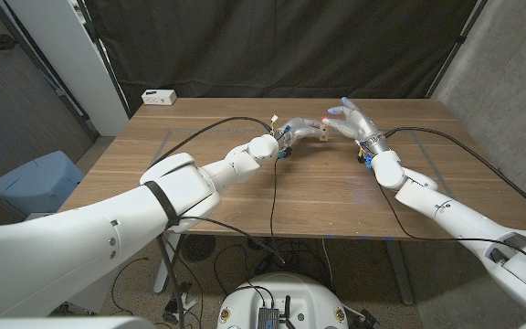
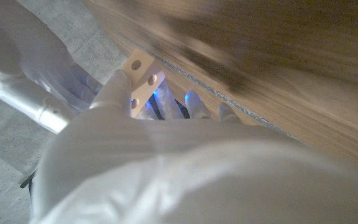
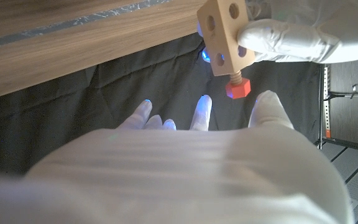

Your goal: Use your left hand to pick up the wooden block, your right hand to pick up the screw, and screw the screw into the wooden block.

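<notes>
My left hand (image 1: pixel 292 132) holds the pale wooden block (image 1: pixel 315 132) in the air above the far middle of the table. In the right wrist view the block (image 3: pixel 224 32) has round holes, and the red screw (image 3: pixel 237 88) sticks out of one face by its threaded shank. My right hand (image 1: pixel 356 124) is just right of the block with its fingers (image 3: pixel 201 111) spread; the screw head sits between a finger and the thumb, not touching either. In the left wrist view my left hand (image 2: pixel 148 130) grips the block (image 2: pixel 143 77), with my right hand (image 2: pixel 58 78) beyond it.
A small white box (image 1: pixel 159 96) lies at the table's far left corner. Black cables (image 1: pixel 272 196) run across the wooden table (image 1: pixel 245 196) from both wrists. A blue bin (image 1: pixel 33 181) stands on the floor to the left. A black curtain hangs behind.
</notes>
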You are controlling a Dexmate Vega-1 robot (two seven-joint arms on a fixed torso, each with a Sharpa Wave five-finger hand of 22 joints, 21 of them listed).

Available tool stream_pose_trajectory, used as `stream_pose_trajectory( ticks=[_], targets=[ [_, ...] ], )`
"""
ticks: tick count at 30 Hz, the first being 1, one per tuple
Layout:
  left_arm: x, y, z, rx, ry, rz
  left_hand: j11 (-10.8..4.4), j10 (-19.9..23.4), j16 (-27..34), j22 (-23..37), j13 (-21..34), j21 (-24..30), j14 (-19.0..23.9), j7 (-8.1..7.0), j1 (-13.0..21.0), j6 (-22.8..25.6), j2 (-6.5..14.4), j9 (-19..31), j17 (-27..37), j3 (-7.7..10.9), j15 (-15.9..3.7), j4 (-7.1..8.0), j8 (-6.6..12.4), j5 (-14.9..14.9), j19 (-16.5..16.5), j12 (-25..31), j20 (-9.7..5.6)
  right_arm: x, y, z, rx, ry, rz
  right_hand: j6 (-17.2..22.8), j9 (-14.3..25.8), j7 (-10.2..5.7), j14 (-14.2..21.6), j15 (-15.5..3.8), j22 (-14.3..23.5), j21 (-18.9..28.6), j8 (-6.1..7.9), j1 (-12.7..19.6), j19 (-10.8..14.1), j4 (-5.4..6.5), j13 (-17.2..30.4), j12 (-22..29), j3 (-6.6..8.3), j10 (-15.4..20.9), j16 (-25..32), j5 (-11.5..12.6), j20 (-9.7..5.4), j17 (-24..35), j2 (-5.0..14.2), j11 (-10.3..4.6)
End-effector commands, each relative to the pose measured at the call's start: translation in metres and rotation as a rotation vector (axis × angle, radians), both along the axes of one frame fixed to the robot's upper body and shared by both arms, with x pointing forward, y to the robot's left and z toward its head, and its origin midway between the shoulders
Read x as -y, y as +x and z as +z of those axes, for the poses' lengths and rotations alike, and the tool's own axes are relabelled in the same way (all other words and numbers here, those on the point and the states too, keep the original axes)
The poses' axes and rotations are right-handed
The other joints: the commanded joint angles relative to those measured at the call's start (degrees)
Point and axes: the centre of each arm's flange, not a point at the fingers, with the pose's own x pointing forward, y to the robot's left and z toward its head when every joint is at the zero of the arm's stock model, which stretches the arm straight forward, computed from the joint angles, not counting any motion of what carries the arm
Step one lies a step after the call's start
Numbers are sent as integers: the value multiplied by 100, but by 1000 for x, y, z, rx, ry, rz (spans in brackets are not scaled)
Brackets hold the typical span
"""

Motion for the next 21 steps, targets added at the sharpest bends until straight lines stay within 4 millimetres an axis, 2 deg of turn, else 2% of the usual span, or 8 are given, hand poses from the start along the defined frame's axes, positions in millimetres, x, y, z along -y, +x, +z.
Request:
stream_pose_trajectory(
  ticks=[1, 9, 21],
  targets=[
    [-3, 0, -1, 8, 5, 3, 14, 3, 4, 21, 28, 17, 11, -5, 49, 68, 9, 12, -1, 36, -280, 1, 33, 39, 0, 39, 47, 0, -12, 18, -63, -101, 1, -60, 10, 3, -127, 16, 7, -2, -54, 3, -74, -53, 13, -11, 23, -72, -53, 18, -38, -6, 35, 28],
    [-3, 0, 1, 19, 15, 10, 17, -8, 5, 21, 28, 17, 11, -5, 48, 60, 15, 12, 0, 37, -280, 4, 29, 39, -3, 35, 53, -1, -18, 30, -94, -187, -17, -234, 15, 38, -308, 77, 5, -53, -163, -1, -283, -82, 12, -38, 39, -316, -91, 13, -32, -22, 52, 75],
    [-3, -1, 3, 50, 42, 12, 15, 7, 7, 21, 28, 18, 18, -4, 52, 75, 12, 12, -2, 37, -281, 1, 36, 39, 1, 40, 5, -1, -29, 48, -134, -266, -40, -310, 20, 100, -366, 108, 5, -47, -226, 8, -374, -108, 12, -41, 61, -487, -79, 7, 3, -33, 75, 97]
  ],
)
